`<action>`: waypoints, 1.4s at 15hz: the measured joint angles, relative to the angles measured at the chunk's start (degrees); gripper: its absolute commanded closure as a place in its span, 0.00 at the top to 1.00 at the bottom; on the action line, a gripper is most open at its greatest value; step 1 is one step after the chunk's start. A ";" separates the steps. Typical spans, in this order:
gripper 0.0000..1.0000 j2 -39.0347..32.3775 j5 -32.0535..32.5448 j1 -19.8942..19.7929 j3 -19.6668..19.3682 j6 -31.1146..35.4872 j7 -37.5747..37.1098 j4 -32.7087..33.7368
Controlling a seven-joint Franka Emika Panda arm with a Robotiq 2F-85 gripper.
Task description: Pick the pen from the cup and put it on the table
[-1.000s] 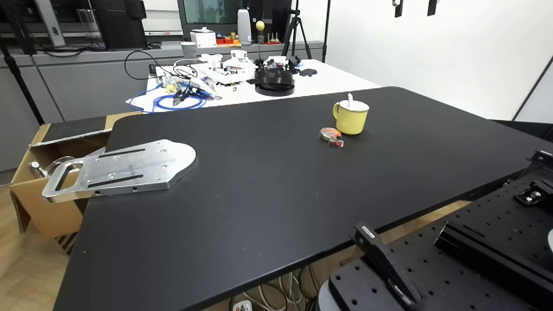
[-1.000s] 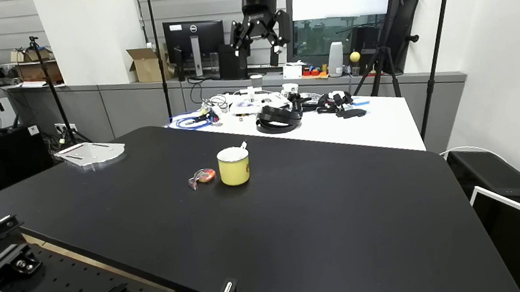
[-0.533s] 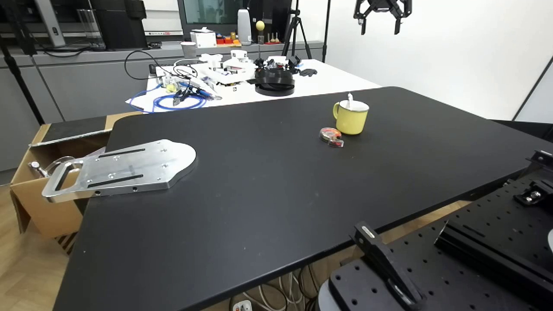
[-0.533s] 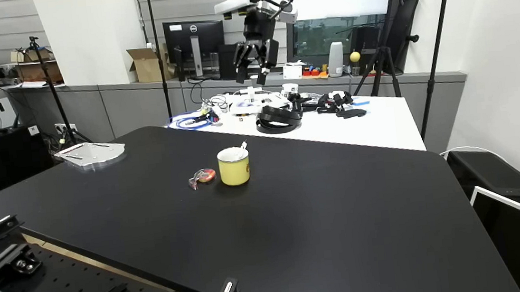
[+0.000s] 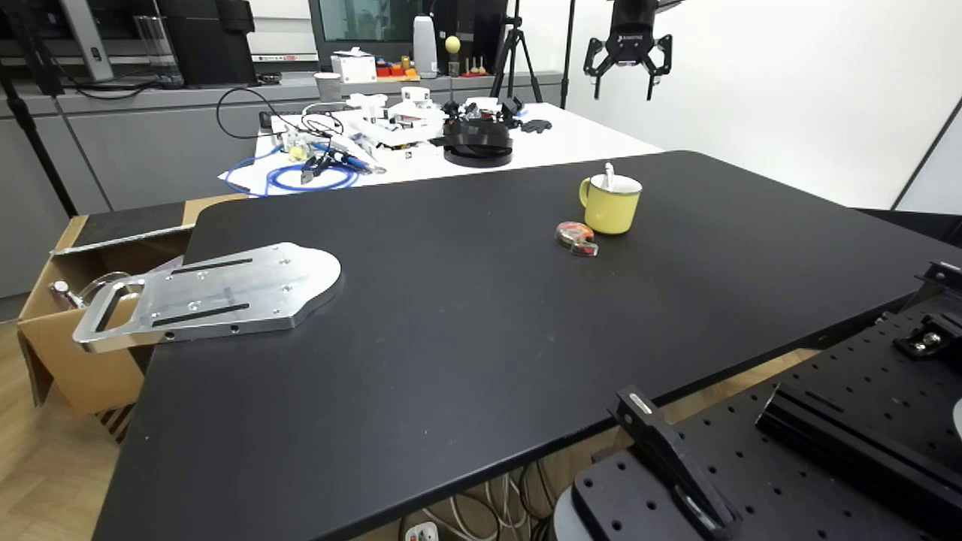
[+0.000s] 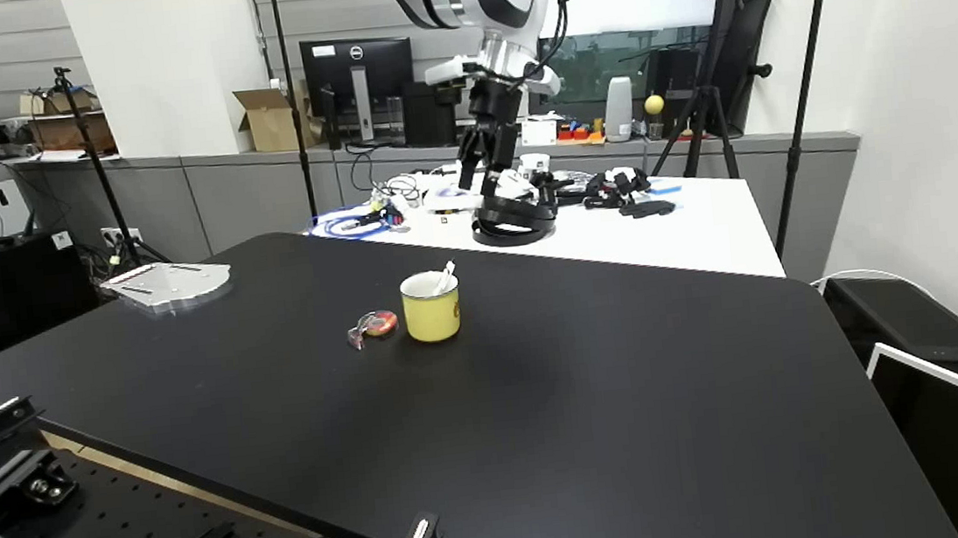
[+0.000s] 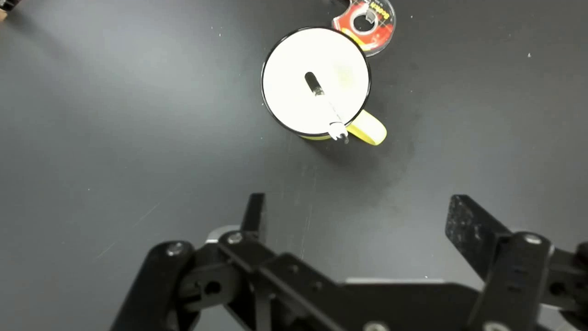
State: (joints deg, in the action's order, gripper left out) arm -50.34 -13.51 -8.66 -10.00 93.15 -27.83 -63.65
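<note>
Pen (image 7: 329, 108) leans inside yellow mug (image 5: 612, 209), extraction pending; jaws of Robotiq gripper (image 5: 624, 94) stand spread, holding nothing; grasp, lift and placement on black tabletop (image 5: 451, 338) remain

On my wrist view the pen (image 7: 329, 108) leans in the cup (image 7: 287, 82), pale end poking past the rim by the yellow handle (image 7: 369, 128); a tape dispenser (image 7: 380, 33) lies just beside the cup on the table (image 7: 161, 138), and I have my gripper (image 7: 357, 198) spread wide
</note>
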 measured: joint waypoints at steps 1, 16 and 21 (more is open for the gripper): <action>1.00 -1.64 -0.12 -0.19 0.00 -0.13 -1.15 1.53; 1.00 -11.43 -0.97 -2.01 0.54 -9.08 -8.29 9.93; 1.00 -12.53 -0.93 -2.00 0.52 -10.99 -8.38 10.20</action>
State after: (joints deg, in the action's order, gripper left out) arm -62.87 -14.44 -10.66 -9.49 82.16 -36.21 -53.45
